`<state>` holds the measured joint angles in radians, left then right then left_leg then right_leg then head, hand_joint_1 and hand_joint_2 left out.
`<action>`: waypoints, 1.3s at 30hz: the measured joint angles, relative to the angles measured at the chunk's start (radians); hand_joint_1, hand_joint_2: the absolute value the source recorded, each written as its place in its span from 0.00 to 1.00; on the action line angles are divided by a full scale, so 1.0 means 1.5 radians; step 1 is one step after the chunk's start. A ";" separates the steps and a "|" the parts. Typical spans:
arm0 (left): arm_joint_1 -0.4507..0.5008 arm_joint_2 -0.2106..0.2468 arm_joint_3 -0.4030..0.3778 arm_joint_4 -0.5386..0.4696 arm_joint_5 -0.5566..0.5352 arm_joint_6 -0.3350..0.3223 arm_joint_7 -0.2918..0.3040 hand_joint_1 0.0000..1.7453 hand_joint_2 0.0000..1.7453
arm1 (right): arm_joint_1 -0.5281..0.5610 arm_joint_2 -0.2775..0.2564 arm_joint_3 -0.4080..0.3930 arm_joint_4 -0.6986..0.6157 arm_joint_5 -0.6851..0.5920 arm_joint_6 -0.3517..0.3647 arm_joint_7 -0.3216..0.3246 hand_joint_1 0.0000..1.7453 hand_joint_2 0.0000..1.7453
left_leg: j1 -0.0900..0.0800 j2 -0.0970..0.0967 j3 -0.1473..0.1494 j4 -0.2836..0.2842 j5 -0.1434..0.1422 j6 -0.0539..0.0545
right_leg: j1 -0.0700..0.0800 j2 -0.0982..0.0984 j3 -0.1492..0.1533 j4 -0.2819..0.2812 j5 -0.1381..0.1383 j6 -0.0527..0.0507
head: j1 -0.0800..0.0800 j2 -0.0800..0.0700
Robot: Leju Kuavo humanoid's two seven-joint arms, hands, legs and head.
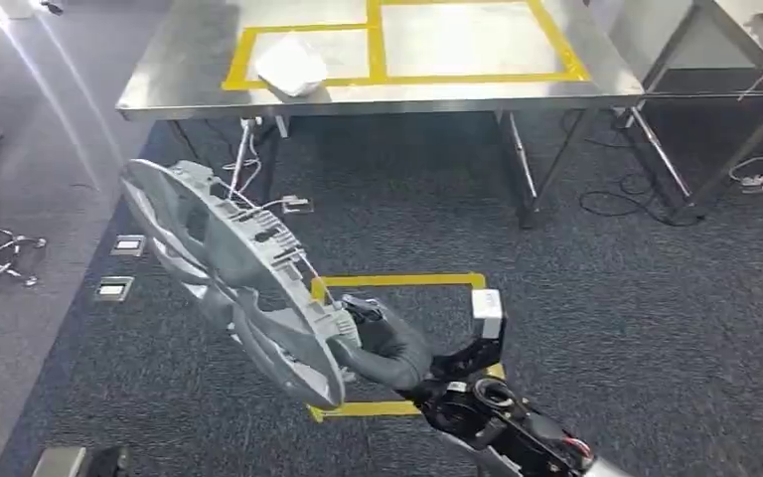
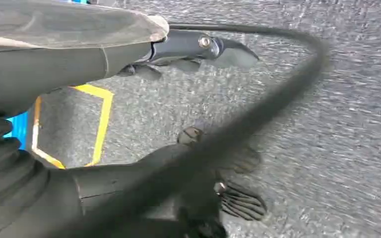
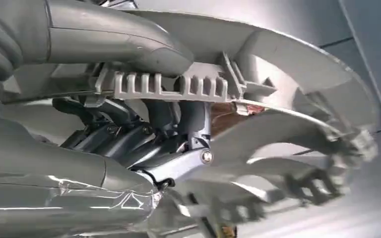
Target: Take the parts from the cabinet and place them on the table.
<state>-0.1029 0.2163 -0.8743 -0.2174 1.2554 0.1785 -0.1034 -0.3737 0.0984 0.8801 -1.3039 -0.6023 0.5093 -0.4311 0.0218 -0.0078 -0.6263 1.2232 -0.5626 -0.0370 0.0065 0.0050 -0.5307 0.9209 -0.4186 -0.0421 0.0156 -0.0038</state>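
Holding the big grey part [image 1: 224, 268] by its rim, your right hand [image 1: 382, 343] has its fingers wrapped tight so it can't slip. It hangs over the carpet, well short of the table [image 1: 159, 94]. Your left hand [image 2: 188, 163] holds nothing, fingers apart.

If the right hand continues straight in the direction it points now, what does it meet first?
The right hand grips the grey part and points up-left toward the steel table. The way looks free over the carpet; probably the table's near edge comes first, though depth is unclear.
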 joint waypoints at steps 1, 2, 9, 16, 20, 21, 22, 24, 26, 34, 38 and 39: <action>0.003 0.000 0.000 0.000 0.000 0.000 0.000 0.00 1.00 | 0.001 0.000 0.000 0.000 0.000 0.000 -0.001 1.00 1.00 | 0.000 0.000 -0.025 0.019 -0.028 0.000 | 0.000 0.002 0.009 0.000 -0.008 0.000 | -0.003 0.000; 0.004 0.000 0.000 0.000 0.000 0.000 0.000 0.00 1.00 | 0.002 0.000 -0.001 0.000 0.000 -0.001 -0.001 1.00 1.00 | 0.001 0.000 -0.039 0.014 -0.040 0.001 | -0.001 0.003 0.020 0.000 -0.016 0.000 | -0.007 0.000; 0.007 0.002 0.000 0.000 0.000 0.000 0.000 0.00 1.00 | 0.005 -0.001 -0.002 -0.002 -0.001 -0.001 -0.001 1.00 1.00 | 0.005 0.011 -0.015 -0.168 0.124 0.010 | 0.003 0.006 0.072 0.009 -0.077 0.024 | -0.020 0.000; 0.006 0.005 0.000 0.000 0.001 0.000 -0.001 0.00 1.00 | 0.004 -0.001 -0.004 -0.003 -0.004 0.002 -0.006 1.00 1.00 | 0.002 0.006 0.041 -0.170 0.083 0.030 | -0.004 0.001 -0.066 0.235 -0.149 0.040 | 0.000 0.000; 0.006 0.004 0.000 0.000 0.001 0.001 -0.001 0.00 1.00 | 0.003 -0.002 -0.004 -0.003 -0.004 0.003 -0.008 1.00 1.00 | 0.001 0.000 0.091 -0.171 0.047 0.028 | 0.001 0.001 -0.079 0.128 -0.100 0.025 | 0.011 0.000; 0.007 0.003 0.000 0.000 0.001 0.001 -0.001 0.00 1.00 | 0.003 -0.002 -0.004 -0.003 -0.004 0.003 -0.009 1.00 1.00 | 0.002 0.000 0.096 -0.173 0.039 0.026 | 0.005 0.001 -0.074 0.073 -0.026 0.017 | 0.017 0.000; 0.005 0.001 0.000 0.000 0.001 0.001 -0.001 0.00 1.00 | 0.004 -0.002 -0.004 -0.002 -0.005 0.003 -0.009 1.00 1.00 | -0.001 -0.002 0.106 -0.169 0.032 0.023 | 0.010 0.006 -0.079 0.041 0.029 0.014 | 0.019 0.000; 0.005 0.001 0.000 0.000 0.001 0.001 -0.001 0.00 1.00 | 0.004 -0.003 -0.004 -0.002 -0.004 0.003 -0.009 1.00 1.00 | -0.001 -0.005 0.115 -0.181 0.025 0.014 | 0.010 0.006 -0.064 0.041 0.027 0.012 | 0.020 0.000; 0.004 0.001 0.000 0.000 -0.001 0.000 -0.001 0.00 1.00 | 0.002 -0.003 -0.005 -0.003 -0.005 0.002 -0.010 1.00 1.00 | -0.002 -0.005 0.116 -0.167 0.036 0.005 | 0.007 0.006 -0.046 0.027 0.024 0.005 | 0.018 0.000; 0.004 0.003 0.000 0.000 -0.001 0.001 -0.001 0.00 1.00 | 0.003 -0.003 -0.006 -0.003 -0.004 -0.002 -0.013 1.00 1.00 | 0.001 0.000 -0.038 -0.038 -0.010 -0.006 | 0.003 0.010 0.026 0.011 -0.026 -0.004 | -0.010 0.000; 0.005 0.004 -0.001 0.000 -0.004 0.001 -0.004 0.00 1.00 | 0.002 -0.004 -0.005 -0.003 -0.004 -0.007 -0.012 1.00 1.00 | -0.003 0.008 -0.012 -0.171 0.125 0.006 | 0.009 0.014 0.053 0.016 -0.062 0.009 | -0.023 0.000; 0.005 0.004 -0.001 0.000 -0.005 0.000 -0.005 0.00 1.00 | 0.002 -0.004 -0.005 -0.004 -0.004 -0.011 -0.012 1.00 1.00 | -0.006 0.006 -0.009 -0.171 0.129 0.011 | 0.009 0.012 0.052 0.012 -0.072 0.012 | -0.018 0.000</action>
<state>-0.0948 0.2217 -0.8755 -0.2174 1.2479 0.1786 -0.1106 -0.3702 0.0923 0.8725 -1.3096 -0.6085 0.4932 -0.4486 0.0127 0.0006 -0.6403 0.9669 -0.3686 -0.0209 0.0193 0.0228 -0.4531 0.9387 -0.5260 -0.0239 -0.0107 -0.0038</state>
